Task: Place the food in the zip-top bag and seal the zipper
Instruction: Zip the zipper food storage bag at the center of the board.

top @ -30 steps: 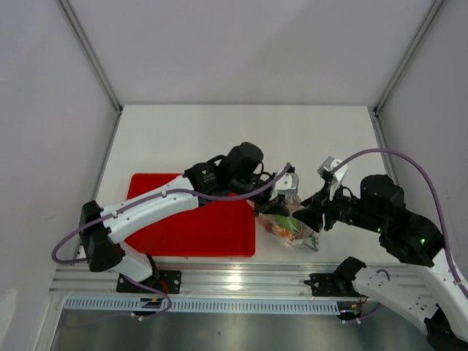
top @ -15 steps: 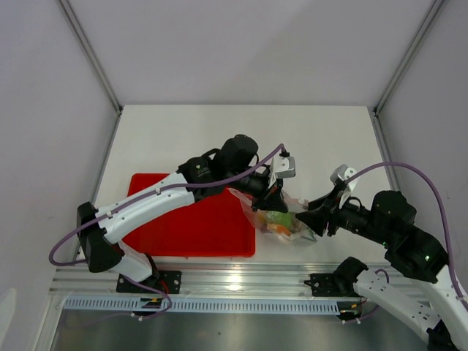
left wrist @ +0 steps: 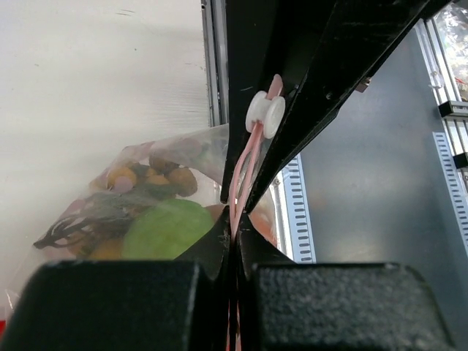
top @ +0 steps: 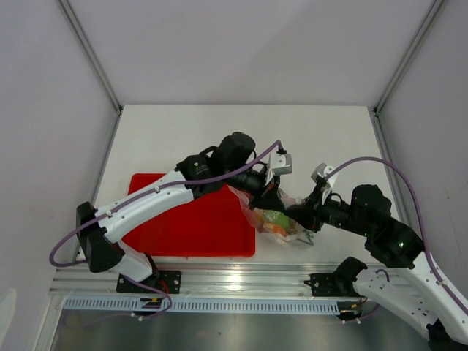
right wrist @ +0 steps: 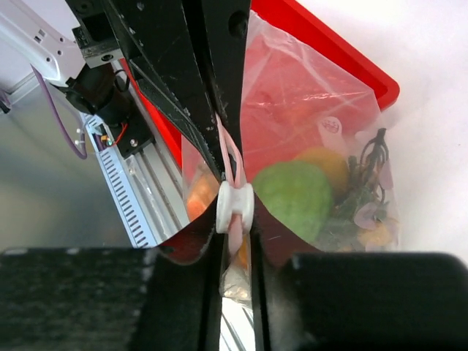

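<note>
The clear zip-top bag (top: 257,216) hangs off the table beside the red tray (top: 183,227), held by its top edge. The food is inside it: a green ball (right wrist: 292,197), a yellow-orange ball (right wrist: 324,162), dark green stalks (right wrist: 358,186) and small tan balls (left wrist: 157,179). My left gripper (top: 268,191) is shut on the pinkish zipper strip (left wrist: 238,186). My right gripper (top: 298,214) is shut on the white zipper slider (right wrist: 235,207), close to the left fingers (right wrist: 175,66). The slider also shows in the left wrist view (left wrist: 264,115).
The red tray's corner (right wrist: 351,62) lies right behind the bag. The aluminium rail (top: 234,278) and perforated cable strip (left wrist: 298,219) run along the table's near edge, just below the bag. White table (top: 241,139) stretches to the back.
My left gripper held the bag's top edge and stayed nearly in place. My right gripper moved slightly left along the zipper, close to the left gripper.
</note>
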